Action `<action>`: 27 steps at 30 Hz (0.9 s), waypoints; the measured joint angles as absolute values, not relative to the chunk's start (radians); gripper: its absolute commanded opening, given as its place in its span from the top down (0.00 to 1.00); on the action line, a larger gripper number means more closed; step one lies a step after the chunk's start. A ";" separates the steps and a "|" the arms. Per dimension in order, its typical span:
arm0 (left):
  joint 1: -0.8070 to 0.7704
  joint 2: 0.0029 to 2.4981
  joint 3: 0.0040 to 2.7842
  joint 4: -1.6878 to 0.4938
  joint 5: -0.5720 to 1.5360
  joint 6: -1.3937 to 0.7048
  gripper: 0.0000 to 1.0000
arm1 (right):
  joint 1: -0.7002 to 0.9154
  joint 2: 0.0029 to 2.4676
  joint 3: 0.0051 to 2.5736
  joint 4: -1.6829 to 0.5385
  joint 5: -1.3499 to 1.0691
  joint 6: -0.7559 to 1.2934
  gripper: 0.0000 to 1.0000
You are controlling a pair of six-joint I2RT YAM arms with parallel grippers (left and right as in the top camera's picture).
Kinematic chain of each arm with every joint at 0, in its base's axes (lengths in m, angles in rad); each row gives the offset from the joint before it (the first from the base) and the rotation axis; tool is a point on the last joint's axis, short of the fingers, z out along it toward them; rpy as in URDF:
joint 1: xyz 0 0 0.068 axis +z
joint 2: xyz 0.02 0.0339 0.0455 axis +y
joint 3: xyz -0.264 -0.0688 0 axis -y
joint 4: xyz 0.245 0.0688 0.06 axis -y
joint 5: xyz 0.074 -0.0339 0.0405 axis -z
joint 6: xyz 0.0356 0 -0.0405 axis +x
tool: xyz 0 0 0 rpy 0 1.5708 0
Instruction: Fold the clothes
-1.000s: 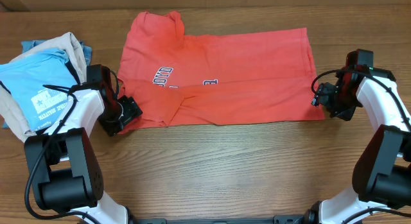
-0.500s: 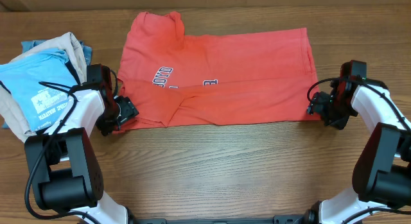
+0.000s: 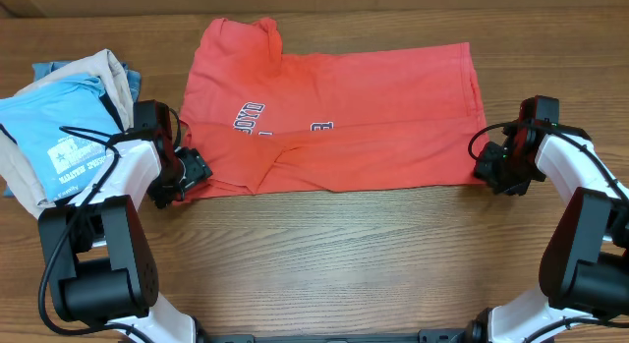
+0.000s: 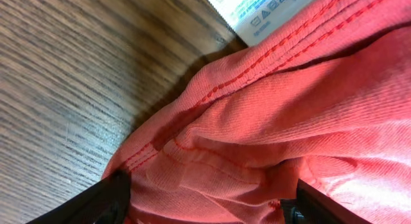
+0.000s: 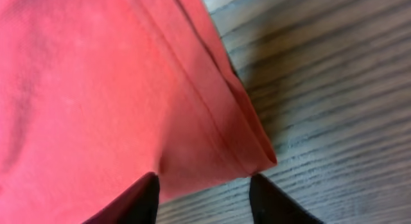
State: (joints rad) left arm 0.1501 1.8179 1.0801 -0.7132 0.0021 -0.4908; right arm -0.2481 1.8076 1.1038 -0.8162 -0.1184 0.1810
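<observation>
The coral-red T-shirt lies flat across the back of the table, partly folded, with dark-and-white lettering near its left side. My left gripper is at the shirt's front left corner. In the left wrist view its fingers are wide open with bunched red fabric between them and a white tag above. My right gripper is at the front right corner. In the right wrist view its fingers are open around the hemmed corner.
A pile of garments sits at the left edge: a light blue printed T-shirt on top, beige cloth and denim behind it. Bare wooden table runs along the front.
My right gripper has moved left onto the shirt's front right corner. My left gripper has shifted slightly outward at the front left corner. The shirt has not moved.
</observation>
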 measured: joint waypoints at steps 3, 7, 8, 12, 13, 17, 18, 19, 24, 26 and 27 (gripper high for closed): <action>0.150 1.818 1.080 -0.715 0.002 -0.491 0.22 | -0.248 1.808 1.103 -0.830 -0.111 0.190 0.48; 0.150 1.818 1.080 -0.715 0.002 -0.491 0.21 | -0.248 1.808 1.103 -0.823 -0.065 0.225 0.48; 0.150 1.818 1.080 -0.715 0.002 -0.491 0.21 | -0.248 1.808 1.103 -0.817 -0.059 0.233 0.48; 0.150 1.818 1.080 -0.716 0.002 -0.491 0.21 | -0.248 1.808 1.103 -0.787 -0.041 0.248 0.48; 0.150 1.818 1.080 -0.717 0.002 -0.491 0.21 | -0.248 1.808 1.103 -0.775 -0.037 0.251 0.49; 0.150 1.818 1.080 -0.717 0.002 -0.491 0.21 | -0.248 1.808 1.103 -0.746 -0.034 0.260 0.57; 0.150 1.818 1.080 -0.717 0.002 -0.491 0.21 | -0.248 1.808 1.103 -0.743 -0.033 0.261 0.57; 0.150 1.818 1.080 -0.718 0.002 -0.491 0.21 | -0.248 1.808 1.103 -0.743 -0.033 0.262 0.57; 0.150 1.818 1.080 -0.724 0.002 -0.491 0.21 | -0.248 1.808 1.103 -0.743 -0.033 0.261 0.57; 0.150 1.818 1.079 -0.728 0.002 -0.491 0.21 | -0.248 1.809 1.103 -0.743 -0.031 0.262 0.57; 0.150 1.818 1.080 -0.729 0.002 -0.491 0.21 | -0.248 1.811 1.103 -0.744 -0.028 0.261 0.58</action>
State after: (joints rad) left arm 0.1501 1.8179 1.0798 -0.7288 0.0021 -0.4908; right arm -0.2481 1.8114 1.1030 -0.7437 -0.0280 0.2607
